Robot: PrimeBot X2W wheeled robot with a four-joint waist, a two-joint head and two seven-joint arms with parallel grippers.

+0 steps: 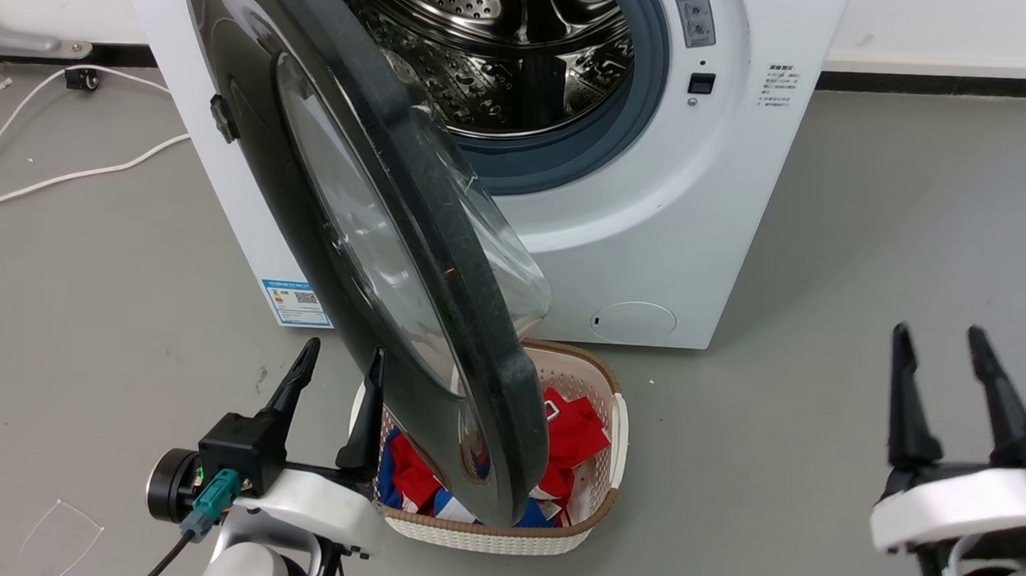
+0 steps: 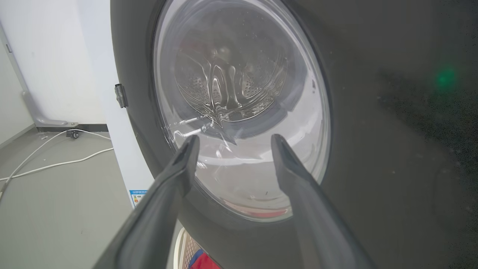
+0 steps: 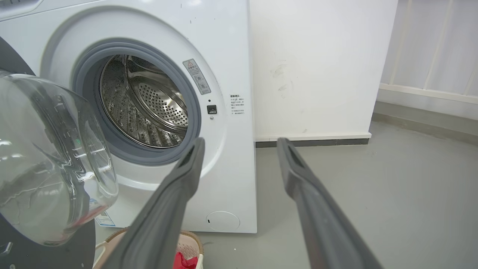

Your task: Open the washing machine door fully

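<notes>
The washing machine is a white front-loader with its steel drum exposed. The washing machine door, a glossy black disc with a clear domed glass bowl, stands swung out on its left hinge, roughly halfway open, its free edge over a basket. My left gripper is open at the door's outer face near its lower edge; the right finger sits close against the black rim. In the left wrist view the door is right behind the open left gripper. My right gripper is open, far right, holding nothing.
A woven laundry basket with red, white and blue cloth sits on the grey floor under the door's edge. White cables lie on the floor to the left. A white wall stands right of the machine, with bare floor in front.
</notes>
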